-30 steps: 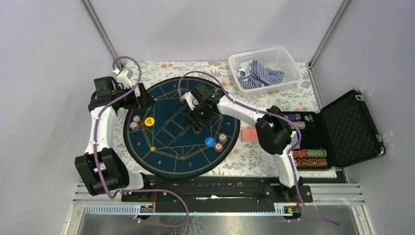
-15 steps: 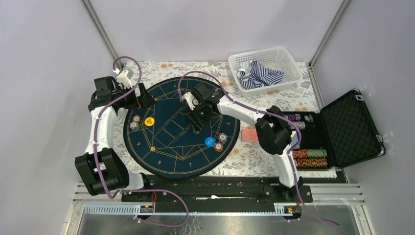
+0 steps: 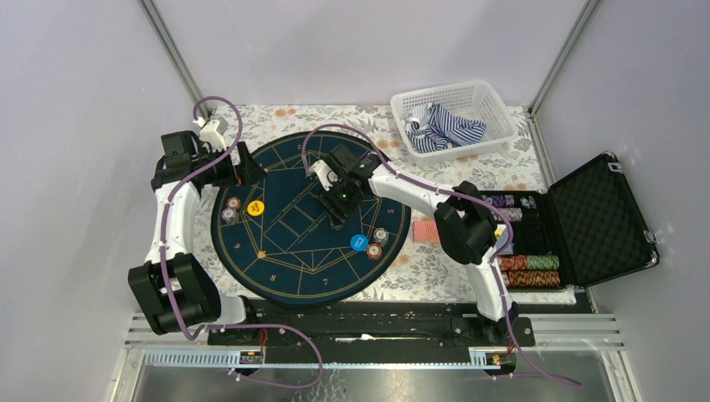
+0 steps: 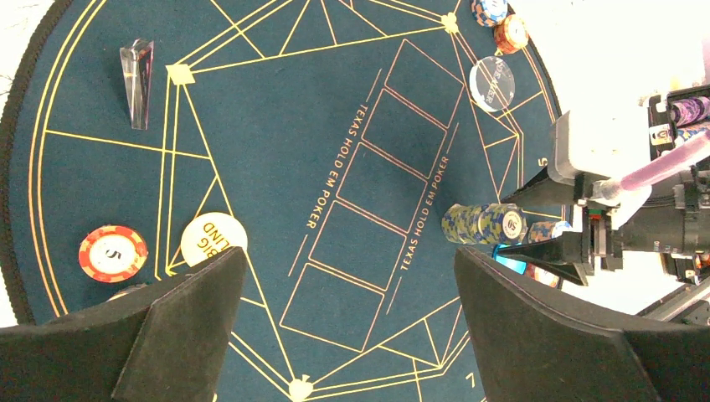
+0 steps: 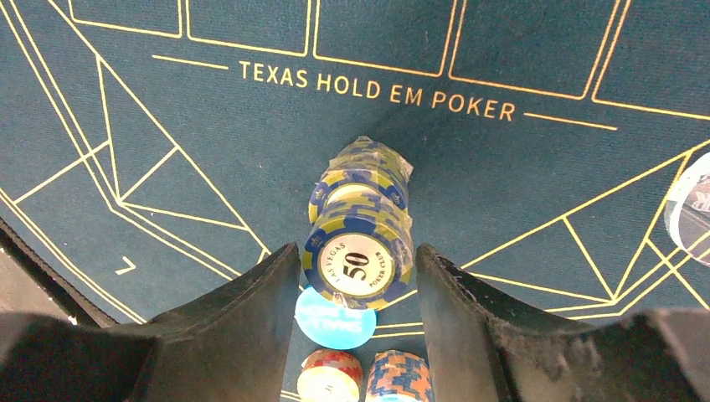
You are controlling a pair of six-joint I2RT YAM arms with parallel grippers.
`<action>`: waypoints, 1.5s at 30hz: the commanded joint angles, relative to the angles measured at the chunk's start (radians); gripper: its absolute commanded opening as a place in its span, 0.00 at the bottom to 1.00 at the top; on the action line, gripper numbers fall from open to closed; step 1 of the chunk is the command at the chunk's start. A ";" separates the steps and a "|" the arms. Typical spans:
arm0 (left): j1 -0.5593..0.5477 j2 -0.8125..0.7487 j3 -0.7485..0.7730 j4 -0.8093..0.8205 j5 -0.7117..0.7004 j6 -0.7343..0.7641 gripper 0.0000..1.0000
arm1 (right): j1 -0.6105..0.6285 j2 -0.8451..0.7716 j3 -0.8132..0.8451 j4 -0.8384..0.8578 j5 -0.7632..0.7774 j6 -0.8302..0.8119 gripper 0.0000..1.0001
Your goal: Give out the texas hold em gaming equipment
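Right end effector (image 5: pixel 356 251) flanks the upright chip stack (image 5: pixel 360 222), grip unclear; its light, slippery discs likely need rim-to-rim squeezing.

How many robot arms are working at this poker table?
2. The left arm curls round the mat's left edge; the right arm reaches over the mat's middle, its gripper straddling a chip stack. None seems hidden.

We saw a tall blue-and-yellow chip stack (image 5: pixel 360 243), its top chip marked 50, standing mid-mat (image 3: pixel 285 268). An orange disc (image 3: pixel 256 208) lay beside two short chip stacks (image 3: pixel 232 203) at the left. A blue disc (image 3: pixel 358 243) lay beside two more short stacks (image 3: pixel 381 234) at the right. Red-backed cards (image 3: pixel 427 231) lay just off the mat's right edge.
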 commanded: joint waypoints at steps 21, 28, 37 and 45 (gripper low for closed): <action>-0.001 0.000 0.004 0.041 0.016 0.000 0.99 | -0.122 -0.129 0.004 -0.017 0.045 -0.004 0.43; -0.001 0.003 0.004 0.042 0.018 -0.002 0.99 | -0.263 -0.171 -0.102 0.071 0.073 0.031 0.43; -0.001 0.006 0.008 0.041 0.028 -0.011 0.99 | -0.330 -0.117 -0.152 0.161 0.109 0.045 0.43; -0.001 0.009 0.011 0.041 0.025 -0.011 0.99 | -0.330 -0.050 -0.144 0.231 0.163 0.056 0.43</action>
